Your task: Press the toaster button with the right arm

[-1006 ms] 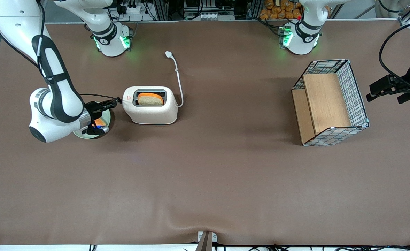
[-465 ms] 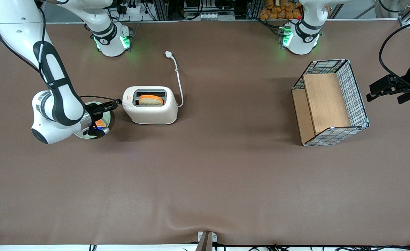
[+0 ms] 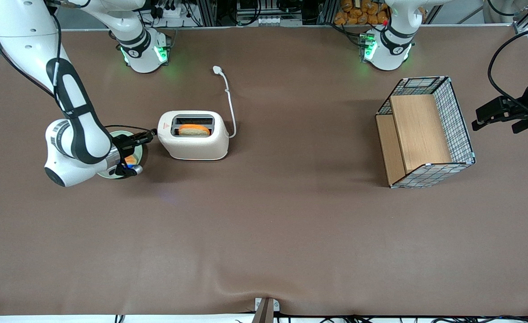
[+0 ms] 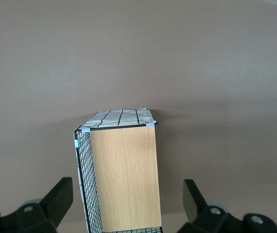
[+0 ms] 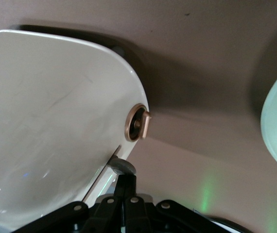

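The bread (image 3: 194,130) has sunk lower into the toaster (image 3: 194,135) slot than a second ago. The gripper (image 3: 152,133), fingers together, has dropped slightly at the toaster's end, pressing on what looks like the lever (image 5: 122,167). The arm's elbow (image 3: 73,152) shifted a little nearer the front camera.

Toaster (image 3: 193,141) upright; button (image 5: 123,167) under gripper (image 5: 127,184).

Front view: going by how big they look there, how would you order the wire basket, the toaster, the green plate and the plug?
1. Wire basket
2. Toaster
3. Green plate, partly hidden by the right arm's pincer, so its full size is unsure
4. Plug
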